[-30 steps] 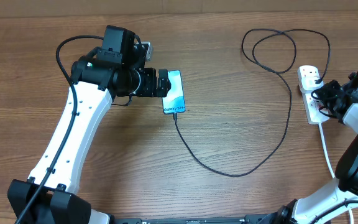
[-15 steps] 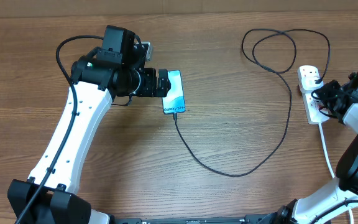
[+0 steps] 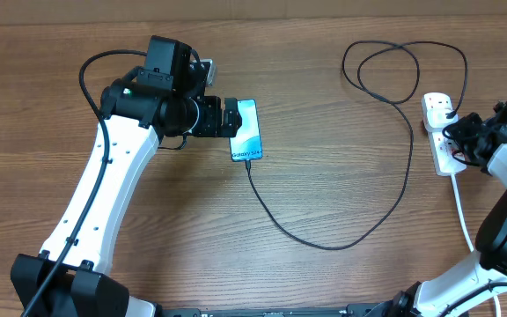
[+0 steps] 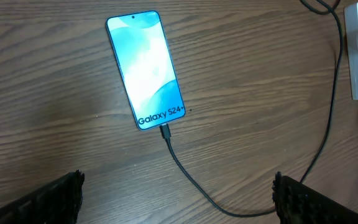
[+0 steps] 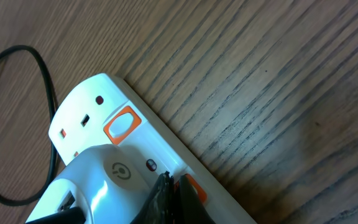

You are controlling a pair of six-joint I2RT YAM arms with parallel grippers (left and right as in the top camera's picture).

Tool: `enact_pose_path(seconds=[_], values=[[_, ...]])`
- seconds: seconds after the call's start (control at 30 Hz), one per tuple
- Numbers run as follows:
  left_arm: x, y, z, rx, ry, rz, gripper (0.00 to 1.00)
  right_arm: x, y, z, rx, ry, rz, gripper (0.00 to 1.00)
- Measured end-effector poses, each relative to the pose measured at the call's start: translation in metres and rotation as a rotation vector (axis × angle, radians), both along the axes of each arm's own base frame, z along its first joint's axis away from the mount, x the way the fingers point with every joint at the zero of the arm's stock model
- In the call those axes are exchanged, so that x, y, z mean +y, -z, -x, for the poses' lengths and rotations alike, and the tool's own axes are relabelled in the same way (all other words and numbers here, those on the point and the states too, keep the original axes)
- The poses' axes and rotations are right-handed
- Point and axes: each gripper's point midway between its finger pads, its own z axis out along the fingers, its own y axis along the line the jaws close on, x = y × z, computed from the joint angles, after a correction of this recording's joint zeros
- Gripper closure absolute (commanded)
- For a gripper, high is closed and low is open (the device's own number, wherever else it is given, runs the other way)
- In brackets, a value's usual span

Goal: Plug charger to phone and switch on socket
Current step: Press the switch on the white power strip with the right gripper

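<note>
The phone (image 3: 246,130) lies flat with its light-blue screen lit; it also shows in the left wrist view (image 4: 146,68). The charger cable (image 3: 324,246) has its tip in the phone's lower end (image 4: 165,130) and runs in a long curve to the socket (image 3: 437,132). My left gripper (image 3: 232,117) is open and empty high above the table, its fingers wide apart (image 4: 178,179). My right gripper (image 3: 452,141) is shut, its tips (image 5: 171,182) touching the socket (image 5: 123,124) next to an orange switch (image 5: 193,186).
A white plug body with a power symbol (image 5: 98,180) sits in the socket. A second orange switch (image 5: 122,123) is further along. The socket's thick white cord (image 3: 461,211) runs toward the front right. The black cable loops (image 3: 394,70) lie at the back.
</note>
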Motion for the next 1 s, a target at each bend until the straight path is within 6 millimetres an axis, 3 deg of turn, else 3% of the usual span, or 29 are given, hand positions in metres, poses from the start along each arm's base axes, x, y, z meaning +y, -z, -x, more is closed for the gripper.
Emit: enact_pose_path(seconds=[1.0], values=[[0.002, 0.002, 0.002, 0.010, -0.003, -0.009, 0.00, 0.011, 0.000, 0.005, 0.057, -0.061, 0.000, 0.96]])
